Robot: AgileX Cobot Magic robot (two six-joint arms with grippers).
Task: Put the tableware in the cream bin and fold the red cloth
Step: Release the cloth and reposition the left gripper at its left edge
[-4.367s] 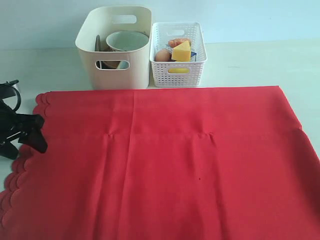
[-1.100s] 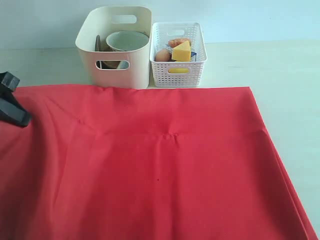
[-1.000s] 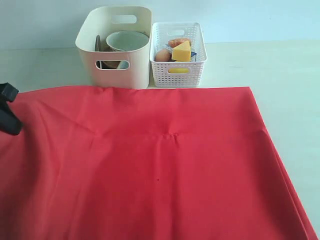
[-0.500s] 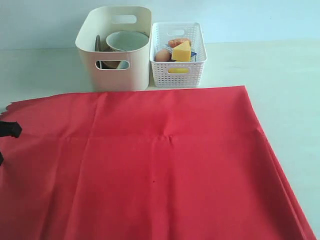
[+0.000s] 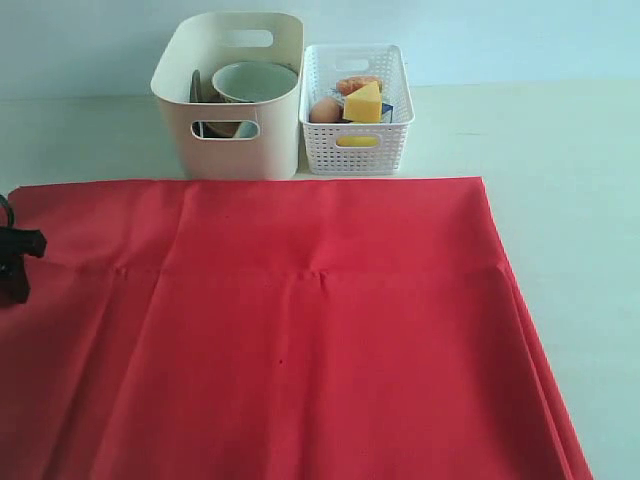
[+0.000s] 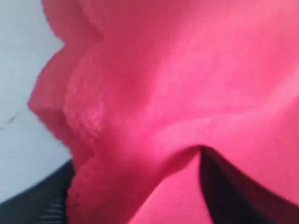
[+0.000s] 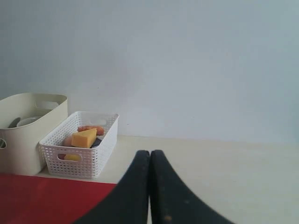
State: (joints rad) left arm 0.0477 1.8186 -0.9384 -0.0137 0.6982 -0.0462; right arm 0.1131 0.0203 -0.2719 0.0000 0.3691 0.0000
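The red cloth (image 5: 300,330) lies spread over the near table, with a doubled edge along its right side. My left gripper (image 5: 14,262) sits at the cloth's far left edge. In the left wrist view its dark fingers (image 6: 226,196) stand wide apart, open, with the scalloped red cloth (image 6: 154,93) draped loosely between them. The cream bin (image 5: 228,150) stands behind the cloth, holding the pale bowl (image 5: 254,80) and an upright brown plate (image 5: 197,88). My right gripper (image 7: 150,156) is shut and empty, off the cloth; the exterior view does not show it.
A white lattice basket (image 5: 356,150) with a cheese wedge (image 5: 364,103), an egg and other food stands right of the cream bin. Bare pale table (image 5: 560,200) runs to the right of the cloth and behind it. A plain wall closes the back.
The cloth's raised left part has come down and now lies flat, its right edge drawn slightly leftward. My left gripper has sunk to the table and its jaws have opened.
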